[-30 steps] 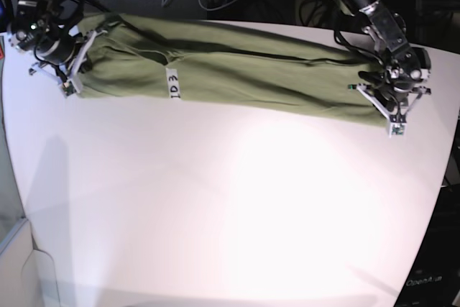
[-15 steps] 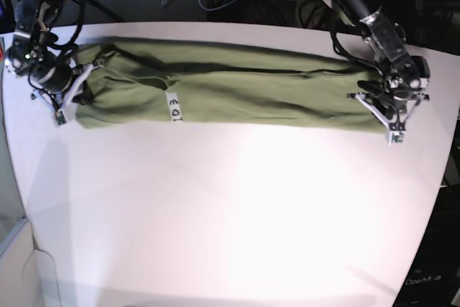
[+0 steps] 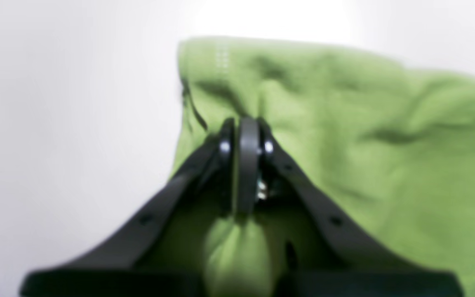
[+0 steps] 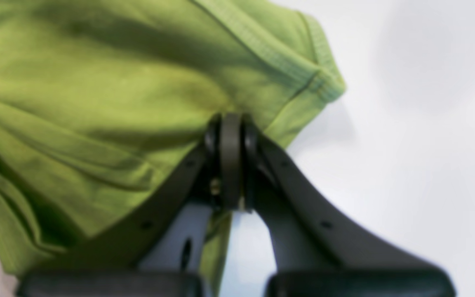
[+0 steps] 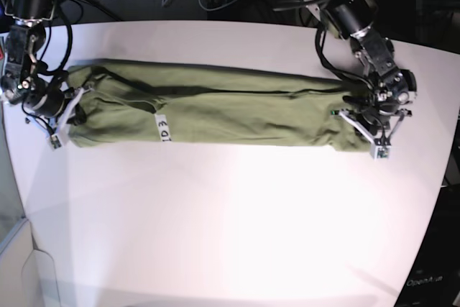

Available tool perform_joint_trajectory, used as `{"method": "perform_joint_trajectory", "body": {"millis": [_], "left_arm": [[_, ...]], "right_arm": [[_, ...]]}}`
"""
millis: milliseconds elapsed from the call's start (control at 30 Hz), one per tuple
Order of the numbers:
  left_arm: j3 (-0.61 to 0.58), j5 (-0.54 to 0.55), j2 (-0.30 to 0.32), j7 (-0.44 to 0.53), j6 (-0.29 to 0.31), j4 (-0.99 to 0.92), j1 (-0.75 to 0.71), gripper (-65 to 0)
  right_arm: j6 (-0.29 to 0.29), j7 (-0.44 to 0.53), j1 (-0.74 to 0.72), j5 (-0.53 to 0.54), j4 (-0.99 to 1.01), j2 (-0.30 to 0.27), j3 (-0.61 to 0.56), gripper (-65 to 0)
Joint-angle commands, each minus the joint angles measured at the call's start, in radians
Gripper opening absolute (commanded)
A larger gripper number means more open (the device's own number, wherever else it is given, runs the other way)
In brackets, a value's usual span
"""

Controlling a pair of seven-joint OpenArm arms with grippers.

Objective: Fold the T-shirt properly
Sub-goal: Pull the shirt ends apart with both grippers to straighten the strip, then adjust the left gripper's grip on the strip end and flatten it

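Base view, T-shirt (image 5: 237, 109): one olive-green shirt, gathered into a long narrow band across the far half of the white table (image 5: 230, 221); creased lengthwise, small white label (image 5: 162, 129) with dark marks on its near edge, left of middle.
Base view, count: one shirt, one label, two arms, one at each end of the band.
Base view, left gripper (image 5: 371, 133): at the band's right end, fingers pointing toward the near edge, pressed into the cloth; grip itself too small to judge here.
Base view, right gripper (image 5: 63, 116): at the band's left end, against the cloth.
Left wrist view, left gripper (image 3: 243, 136): jaws fully together, pinching a bunch of green cloth; a fold also bulges between the finger arms below the tips.
Left wrist view, T-shirt (image 3: 365, 136): blurred, wrinkled, a hemmed corner against white table (image 3: 56, 123); not visible from base.
Right wrist view, right gripper (image 4: 231, 132): jaws closed tight on the cloth near a corner.
Right wrist view, T-shirt (image 4: 97, 95): ribbed stitched hem band running to the corner, deep folds at left; weave detail only seen here.
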State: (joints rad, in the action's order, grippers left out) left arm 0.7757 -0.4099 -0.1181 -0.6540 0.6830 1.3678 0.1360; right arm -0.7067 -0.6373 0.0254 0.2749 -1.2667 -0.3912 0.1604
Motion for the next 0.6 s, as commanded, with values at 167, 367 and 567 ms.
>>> {"method": "perform_joint_trajectory", "body": {"millis": [167, 367, 567], "left_arm": [[0.000, 0.021, 0.002, -0.086, 0.015, 0.111, -0.039, -63.0], [0.021, 0.022, 0.004, -0.086, 0.015, 0.190, -0.055, -62.8], [0.043, 0.024, 0.004, -0.086, 0.015, 0.281, -0.055, -57.2]], "right_arm": [[0.009, -0.068, 0.009, -0.049, 0.012, 0.002, -0.009, -64.6], [0.009, -0.068, 0.009, -0.049, 0.012, 0.002, -0.009, -64.6], [0.009, -0.068, 0.012, -0.049, 0.012, 0.002, -0.018, -64.6]]}}
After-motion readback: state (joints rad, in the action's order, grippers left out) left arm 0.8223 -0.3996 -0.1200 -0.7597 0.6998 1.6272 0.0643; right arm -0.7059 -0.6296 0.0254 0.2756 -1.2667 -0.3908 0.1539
